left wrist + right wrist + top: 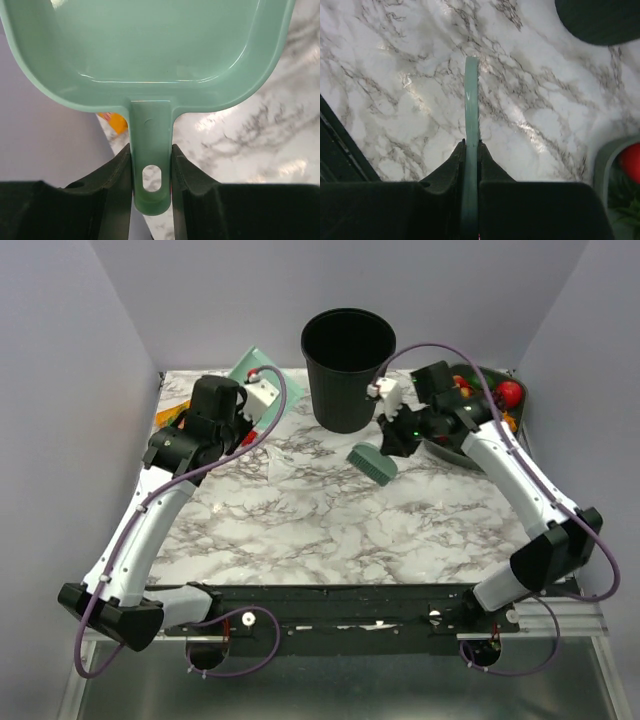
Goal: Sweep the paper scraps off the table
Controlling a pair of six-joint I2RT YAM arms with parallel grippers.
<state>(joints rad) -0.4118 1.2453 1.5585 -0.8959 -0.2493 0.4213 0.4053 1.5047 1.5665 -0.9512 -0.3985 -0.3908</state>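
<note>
My left gripper (243,392) is at the table's (330,530) back left corner, shut on the handle of the teal dustpan (250,365). In the left wrist view my fingers (117,180) clamp the handle, and the pan (150,45) is raised and looks empty inside. My right gripper (392,440) is shut on a teal brush (372,462), just right of the bin's base. In the right wrist view the brush (471,100) shows edge-on between my closed jaws, above bare marble. One small red bit (250,437) shows beside the left arm; a white paper scrap lies on the table, right of my left gripper.
A tall black bin (348,368) stands at the back centre, its edge also in the right wrist view (600,20). A dark bowl (475,440) holding fruit sits at the back right. An orange packet (170,415) lies at the back left edge.
</note>
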